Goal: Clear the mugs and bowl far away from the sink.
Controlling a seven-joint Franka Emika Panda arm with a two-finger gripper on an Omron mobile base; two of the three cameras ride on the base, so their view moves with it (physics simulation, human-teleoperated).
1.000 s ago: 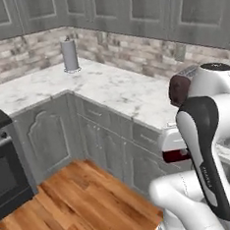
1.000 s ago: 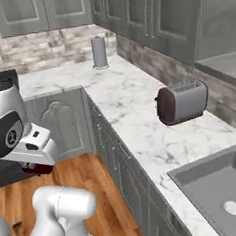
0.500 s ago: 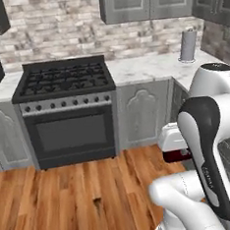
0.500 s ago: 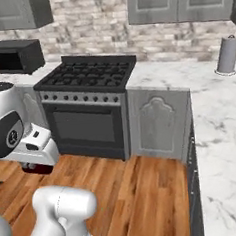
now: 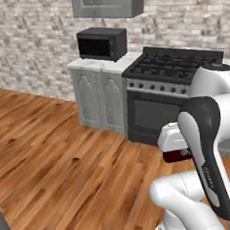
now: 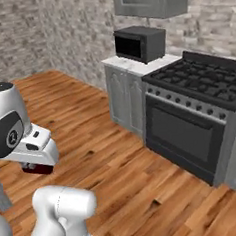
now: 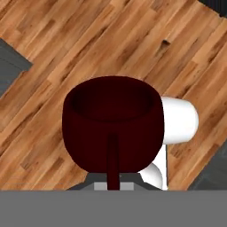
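Note:
The dark maroon mug (image 7: 113, 126) hangs over the wooden floor with my gripper (image 7: 113, 179) shut on it, its handle pointing toward the hand. From the left base view the mug (image 5: 177, 155) peeks out under the white hand, where the gripper (image 5: 175, 150) sits low in front of the stove. In the right base view the same mug (image 6: 38, 169) shows beneath the hand at the left, held by the gripper (image 6: 37, 164). The bright red mug, the bowl and the sink are out of view.
A black stove (image 5: 174, 65) stands against the brick wall, with a microwave (image 5: 102, 43) on a grey cabinet (image 5: 99, 96) to its left. Open wooden floor (image 5: 51, 152) spreads to the left. The stove (image 6: 200, 86) and microwave (image 6: 140, 43) fill the right.
The whole scene has swung as the base moved: the counter with toaster and paper roll gave way to the stove, then the microwave and open floor. The mug stays in the gripper.

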